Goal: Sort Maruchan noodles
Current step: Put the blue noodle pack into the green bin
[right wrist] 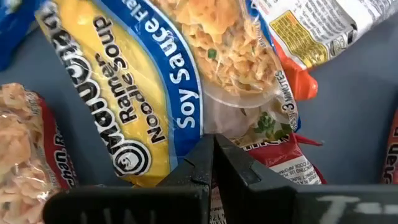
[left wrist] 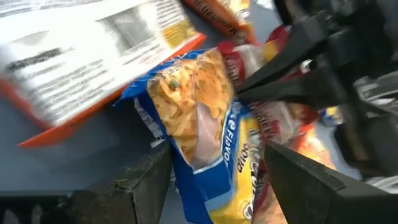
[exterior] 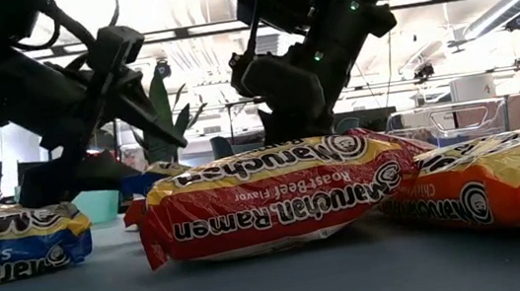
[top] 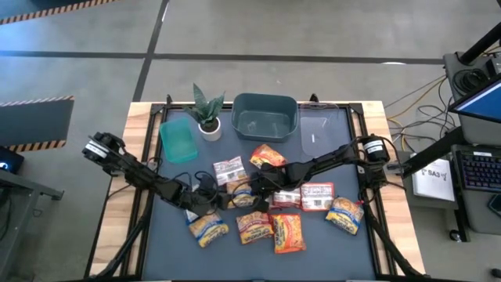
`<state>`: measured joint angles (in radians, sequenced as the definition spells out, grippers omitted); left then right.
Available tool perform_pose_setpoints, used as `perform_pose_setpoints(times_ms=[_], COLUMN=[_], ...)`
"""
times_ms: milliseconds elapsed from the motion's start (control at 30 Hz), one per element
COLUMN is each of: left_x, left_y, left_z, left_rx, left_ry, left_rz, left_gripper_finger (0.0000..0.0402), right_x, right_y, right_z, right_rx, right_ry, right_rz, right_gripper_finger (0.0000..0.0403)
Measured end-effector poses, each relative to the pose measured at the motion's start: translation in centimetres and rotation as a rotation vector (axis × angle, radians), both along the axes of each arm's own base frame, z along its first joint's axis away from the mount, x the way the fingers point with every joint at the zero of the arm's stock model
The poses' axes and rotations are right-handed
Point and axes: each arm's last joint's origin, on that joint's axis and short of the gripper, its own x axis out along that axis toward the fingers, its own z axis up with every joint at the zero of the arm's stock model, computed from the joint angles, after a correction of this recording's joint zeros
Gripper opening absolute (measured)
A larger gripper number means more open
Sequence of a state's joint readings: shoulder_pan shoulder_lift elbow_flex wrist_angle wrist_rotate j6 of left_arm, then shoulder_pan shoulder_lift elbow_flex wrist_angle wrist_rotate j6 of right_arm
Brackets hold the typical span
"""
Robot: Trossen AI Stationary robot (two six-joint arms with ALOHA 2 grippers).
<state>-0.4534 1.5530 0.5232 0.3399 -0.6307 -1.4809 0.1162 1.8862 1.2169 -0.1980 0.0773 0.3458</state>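
The left gripper [left wrist: 214,165] is spread around a blue-yellow soy sauce packet [left wrist: 199,118]. The right gripper [right wrist: 213,163] is pressed together, touching that packet's edge.

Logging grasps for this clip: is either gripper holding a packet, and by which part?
Neither clearly. The left gripper is open astride the blue soy sauce packet; the right gripper is shut at that packet's edge, grip unclear.

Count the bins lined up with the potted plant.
3: a teal bin just left of the potted plant, a grey-blue tub right of it, and a clear bin farthest right. None seems hidden.
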Motion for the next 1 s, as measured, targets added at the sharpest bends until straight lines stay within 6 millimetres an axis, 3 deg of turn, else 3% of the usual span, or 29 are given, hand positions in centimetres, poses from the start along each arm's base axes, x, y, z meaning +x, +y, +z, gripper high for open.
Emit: perform_pose_setpoints(times_ms=[267,600,1000], left_x=[0.4,0.6,0.7], left_y=[-0.2,0.2,0.2], left_z=[0.6,-0.9,-1.0], left_rx=[0.082,0.051,0.053], left_ry=[-0.037,-0.002,-0.016], left_rz=[-0.045,0.03,0.044], left_gripper_finger=[0.0224,0.0149,0.0111], right_x=[-0.1,-0.1,-0.2], right_y=[0.0,0.0,0.0], right_z=[-0.3,-0.5,-0.6], right_rx=[-0.003,-0.002,-0.002], right_ry=[-0.01,-0.032,-0.036], right_rz=[-0.001,0.002,0.003], right_gripper_finger=[0.0009,0.0009,0.0009])
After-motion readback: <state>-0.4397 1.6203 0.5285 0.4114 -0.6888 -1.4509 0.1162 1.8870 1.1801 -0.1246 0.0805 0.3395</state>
